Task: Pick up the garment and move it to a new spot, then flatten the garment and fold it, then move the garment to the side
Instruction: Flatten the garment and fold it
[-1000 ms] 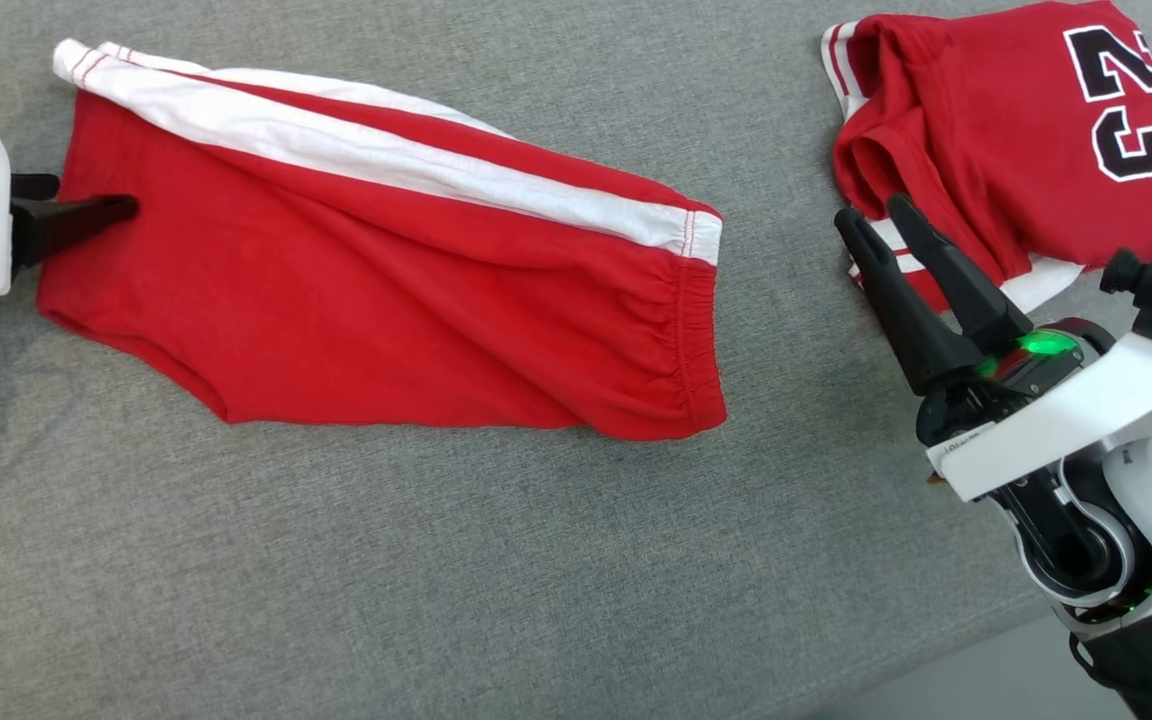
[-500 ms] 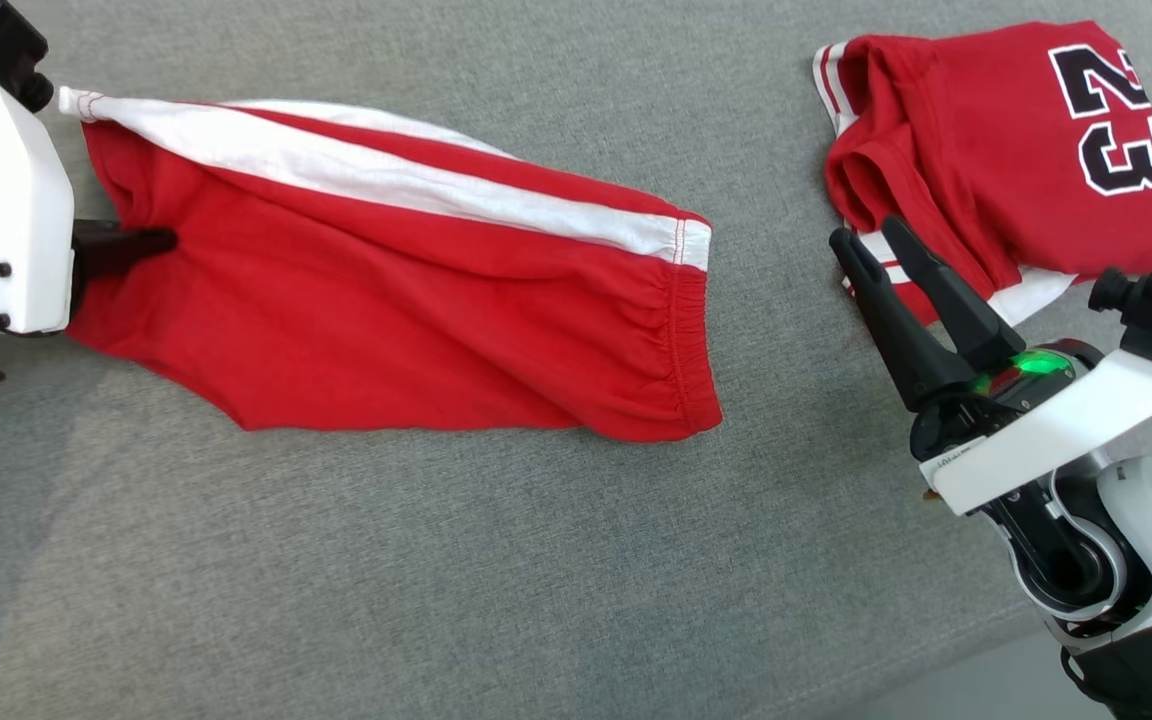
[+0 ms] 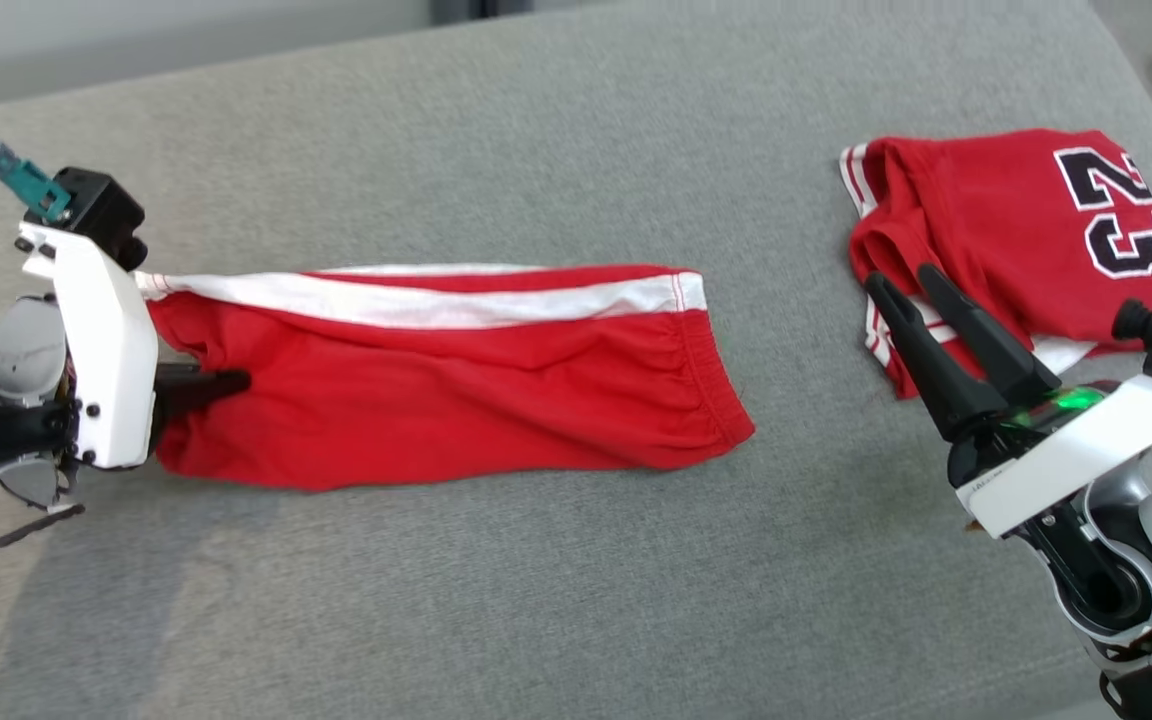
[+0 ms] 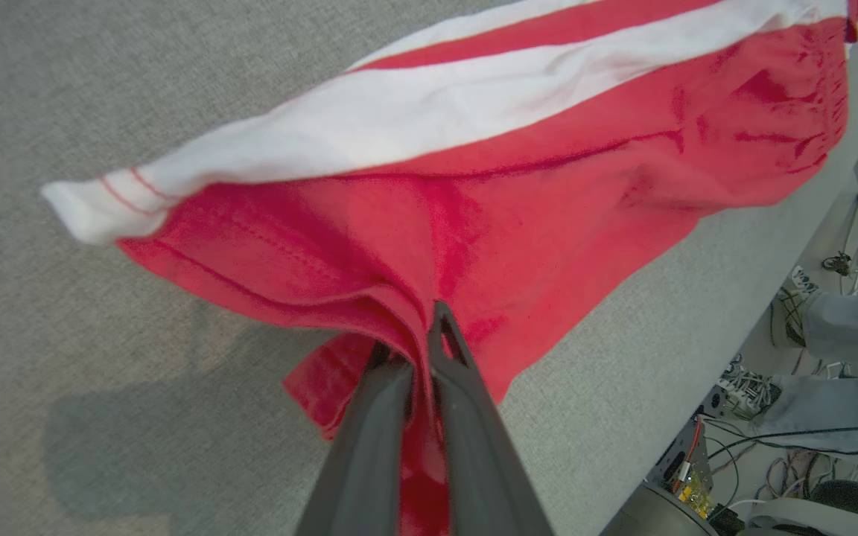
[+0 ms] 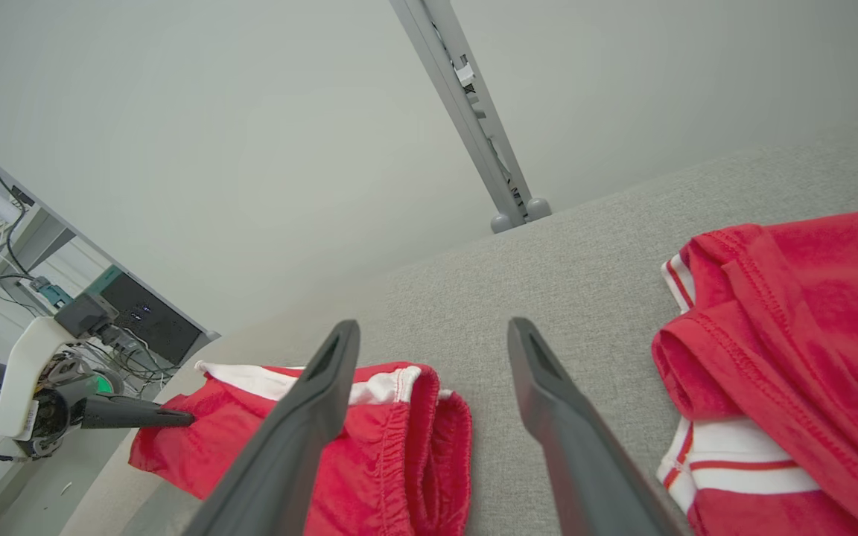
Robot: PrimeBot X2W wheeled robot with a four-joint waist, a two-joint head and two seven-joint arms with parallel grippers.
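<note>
Noted left gripper (image 3: 228,382) newly clamped on shorts (image 3: 456,395) hem, 9 o'clock end; apart one second ago. Hem lifted: folding under way. Right gripper (image 3: 898,277) at 3 o'clock, jaws apart.

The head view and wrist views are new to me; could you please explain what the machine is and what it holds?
It is a wheeled robot with two arms, each ending in a two-fingered gripper. The head view comes from a camera on its head, looking down; the other two come from cameras on its wrists, looking out along each gripper. On the grey padded surface lie red shorts with a white stripe and, to their right, a red jersey numbered 23. The left gripper is shut on the shorts' edge; the right gripper stands open, holding nothing.
</note>
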